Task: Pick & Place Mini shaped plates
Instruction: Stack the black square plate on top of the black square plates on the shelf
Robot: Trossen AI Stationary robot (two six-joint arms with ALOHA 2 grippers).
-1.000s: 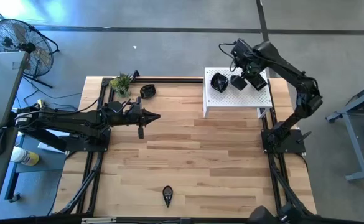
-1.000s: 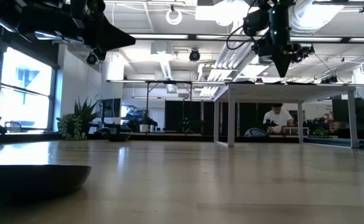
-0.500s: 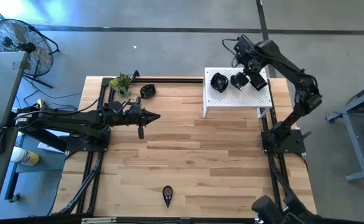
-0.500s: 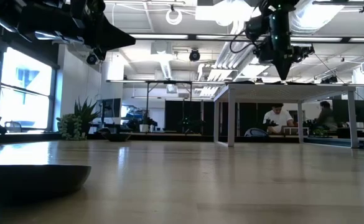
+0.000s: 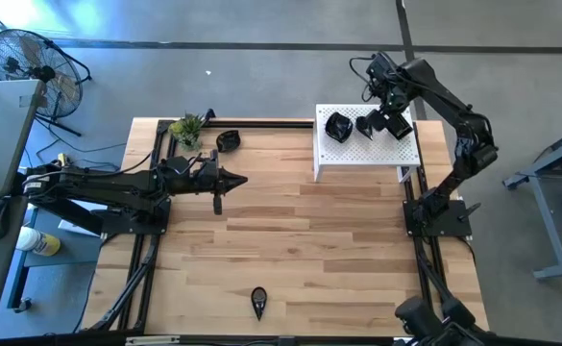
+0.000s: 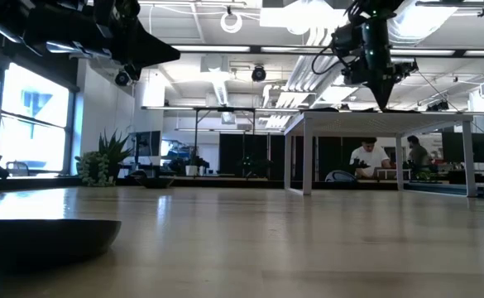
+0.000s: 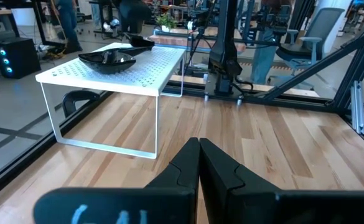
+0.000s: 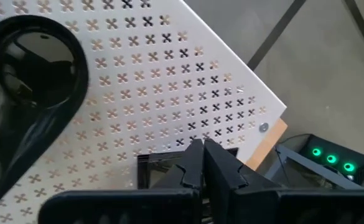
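While no label is readable, we see right tool (image 5: pixel 367 123) pinched together over white perforated platform (image 5: pixel 396 152) w/ glossy black teardrop plate (image 8: pixel 29 93); left tool (image 5: pixel 243 180) likewise together above wooden desk (image 5: pixel 290 250).

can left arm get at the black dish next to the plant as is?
Probably yes. The dish lies bare on the wood by the plant, just beyond the left end effector, which is shut and empty; nothing lies between them.

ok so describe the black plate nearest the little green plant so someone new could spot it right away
Start at the wooden table and find the small green plant at its far left corner. Right beside it, toward the white perforated platform, sits one rounded black plate. Unlike the plates on the platform, it lies directly on the wood.
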